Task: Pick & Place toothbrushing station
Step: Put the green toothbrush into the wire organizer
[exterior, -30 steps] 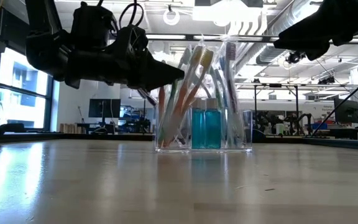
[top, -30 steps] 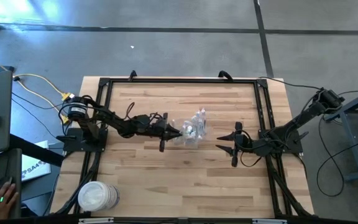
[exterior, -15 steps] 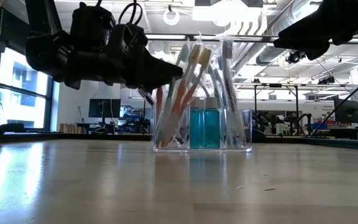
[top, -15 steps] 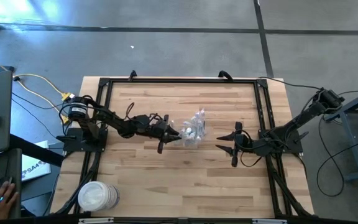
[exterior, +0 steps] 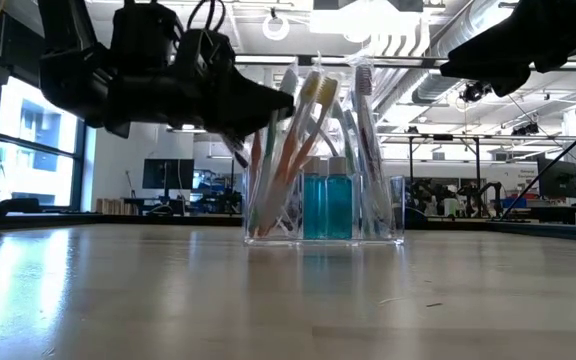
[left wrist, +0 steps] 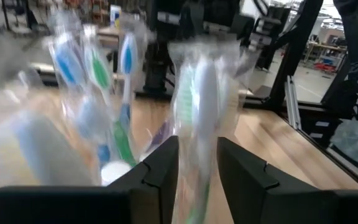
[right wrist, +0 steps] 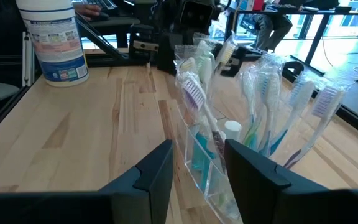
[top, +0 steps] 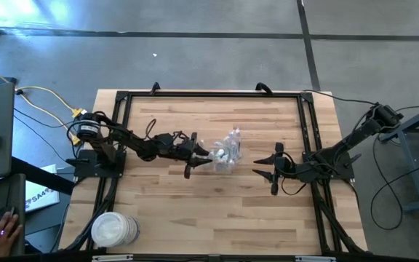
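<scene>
1. Clear plastic container (exterior: 325, 208) standing upright near the middle of the wooden table (top: 217, 211), packed with wrapped toothbrushes (right wrist: 199, 99) and two small blue tubes (exterior: 327, 203) with white caps.
2. Left gripper (top: 204, 155) level above the tabletop, right at the container's left side; fingers (left wrist: 160, 167) parted with a narrow gap, a wrapped toothbrush (left wrist: 197, 99) standing in that gap; cannot tell whether pinched or free.
3. Right gripper (top: 259, 166) apart from the container on its right, fingers (right wrist: 154, 171) spread, holding nothing.
4. White tub of wipes (top: 113, 230) at the near left corner of the table.
</scene>
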You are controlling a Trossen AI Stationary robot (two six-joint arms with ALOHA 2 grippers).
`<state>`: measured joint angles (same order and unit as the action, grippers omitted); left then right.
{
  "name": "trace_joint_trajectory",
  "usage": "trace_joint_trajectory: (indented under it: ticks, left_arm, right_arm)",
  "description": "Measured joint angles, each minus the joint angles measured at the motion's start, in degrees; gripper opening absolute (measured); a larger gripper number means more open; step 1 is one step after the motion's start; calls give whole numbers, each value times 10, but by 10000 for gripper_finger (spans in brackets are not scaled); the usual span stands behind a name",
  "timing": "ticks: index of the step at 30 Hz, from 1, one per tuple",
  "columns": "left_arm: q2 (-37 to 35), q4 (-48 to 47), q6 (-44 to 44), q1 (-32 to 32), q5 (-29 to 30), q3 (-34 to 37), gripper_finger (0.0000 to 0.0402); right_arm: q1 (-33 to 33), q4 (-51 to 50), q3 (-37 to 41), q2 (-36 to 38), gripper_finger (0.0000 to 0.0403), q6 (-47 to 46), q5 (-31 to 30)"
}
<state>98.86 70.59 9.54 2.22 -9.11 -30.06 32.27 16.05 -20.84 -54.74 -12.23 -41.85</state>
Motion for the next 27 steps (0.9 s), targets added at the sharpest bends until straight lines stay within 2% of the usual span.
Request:
trace_joint_trajectory:
  ticks: [9, 19, 27]
  left_arm:
    - [-47, 0, -24, 0, 2, 0, 111]
    - [-51, -26, -17, 0, 13, -1, 111]
    - [-51, -44, -18, 0, -9, -53, 111]
  right_arm:
    - [0, 0, 0, 0, 138, 0, 0]
    - [0, 0, 0, 0, 138, 0, 0]
    - [0, 0, 0, 0, 138, 0, 0]
